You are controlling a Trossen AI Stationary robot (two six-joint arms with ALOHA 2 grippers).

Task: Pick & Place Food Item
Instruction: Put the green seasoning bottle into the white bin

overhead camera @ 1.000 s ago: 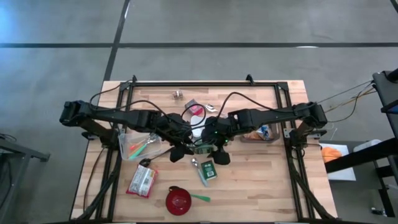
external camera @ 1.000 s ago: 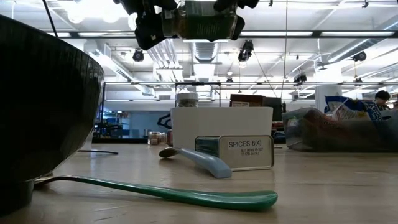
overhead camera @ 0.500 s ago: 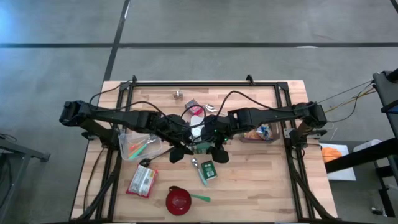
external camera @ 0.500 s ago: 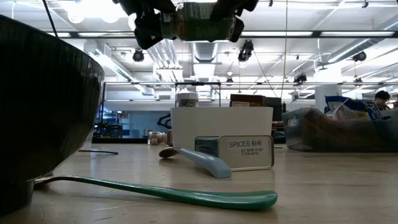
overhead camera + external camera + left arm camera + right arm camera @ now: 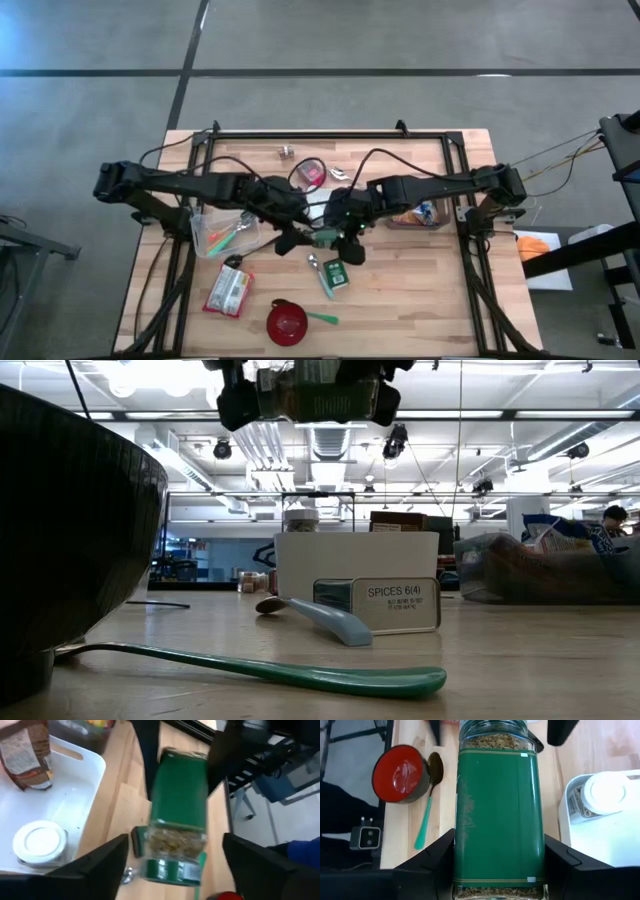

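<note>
A green-labelled glass jar of dried herbs (image 5: pixel 497 805) hangs in the air over the middle of the table (image 5: pixel 420 290), lying on its side between both arms (image 5: pixel 315 388). My right gripper (image 5: pixel 498 836) is shut on the jar at the end nearer the table's right. My left gripper (image 5: pixel 175 840) is open, with one finger standing off each side of the jar's other end (image 5: pixel 175 837) and touching nothing. In the high view the two grippers meet at the jar (image 5: pixel 322 237). My right gripper pinches the jar's two long green sides (image 5: pixel 462 865) between its two fingers (image 5: pixel 437 860), at the end nearest it. The fingers slant down from the table's right and lie along the jar. The jar is lifted clear, roughly level, high above the table.
Below the jar lie a green spice tin (image 5: pixel 334 272) and a grey-blue spoon (image 5: pixel 322 280). Nearer the front stand a red bowl (image 5: pixel 286 322) and a teal spoon (image 5: pixel 322 318). A white bin (image 5: pixel 615 827) holds a white-lidded jar (image 5: pixel 602 794). Clear bins (image 5: pixel 222 235) (image 5: pixel 418 213) flank the arms.
My right gripper has shut on the jar. After that my left gripper has opened and let go of the jar's other end. The jar has stayed in the air over the middle of the table.
</note>
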